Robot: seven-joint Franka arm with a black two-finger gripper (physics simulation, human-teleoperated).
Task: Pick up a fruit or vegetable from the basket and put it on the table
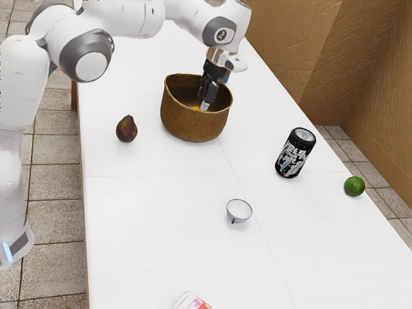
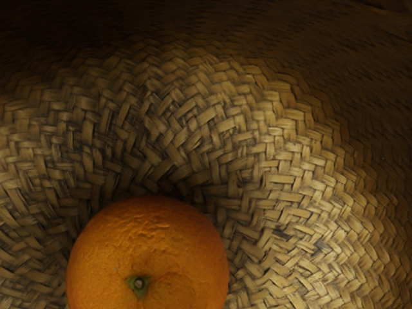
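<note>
The gripper points down into the brown woven basket, its lower end below the rim level. Inside, in the wrist view, an orange with a small green stem spot lies on the woven basket floor, close under my hand. Whether the gripper touches the orange is unclear. The near basket wall hides most of the inside in the exterior view.
On the white table are a dark brown pear-shaped fruit beside the basket, a black can, a green lime, a small patterned bowl and a partly visible white-and-red item.
</note>
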